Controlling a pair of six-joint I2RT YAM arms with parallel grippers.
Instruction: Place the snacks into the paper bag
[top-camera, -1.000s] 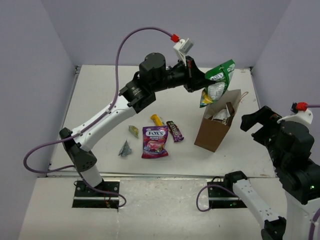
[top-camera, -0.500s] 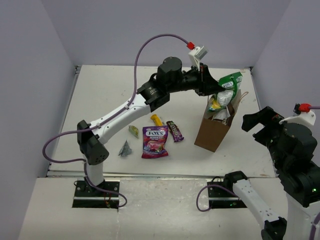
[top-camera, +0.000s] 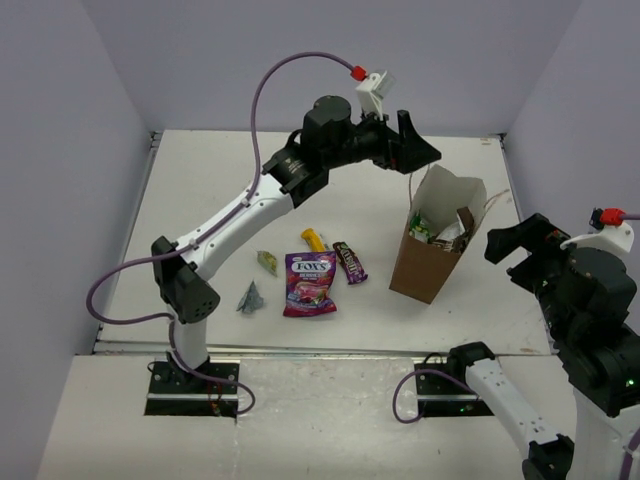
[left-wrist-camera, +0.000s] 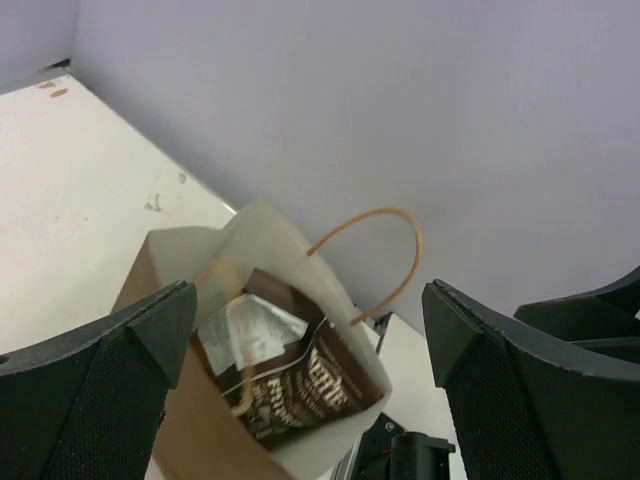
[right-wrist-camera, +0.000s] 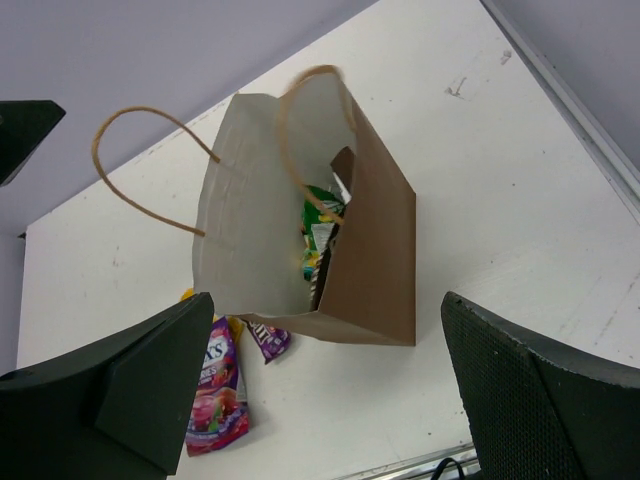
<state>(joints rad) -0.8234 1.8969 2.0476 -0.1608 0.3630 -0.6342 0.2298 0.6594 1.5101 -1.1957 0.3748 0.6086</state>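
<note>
The paper bag (top-camera: 430, 268) stands open at the right of the table, with a green bag (top-camera: 421, 229) and a long brown wrapper (left-wrist-camera: 300, 390) inside it. My left gripper (top-camera: 418, 150) hovers open and empty above and behind the bag's mouth. My right gripper (top-camera: 512, 255) is open and empty to the right of the bag (right-wrist-camera: 380, 260). Left of the bag lie the purple Fox's pouch (top-camera: 309, 283), a purple bar (top-camera: 349, 262), a yellow bar (top-camera: 314, 240), a tiny green wrapper (top-camera: 267, 262) and a grey wrapper (top-camera: 250, 298).
Lilac walls close the table at the back and both sides. A metal rail (top-camera: 300, 350) runs along the front edge. The bag's thin loop handles (right-wrist-camera: 140, 160) stick up above its mouth. The left arm's purple cable (top-camera: 270, 90) arcs overhead.
My left gripper has opened and let go of the green bag, which has dropped into the paper bag. The gripper has drawn back. The right arm has not moved.
</note>
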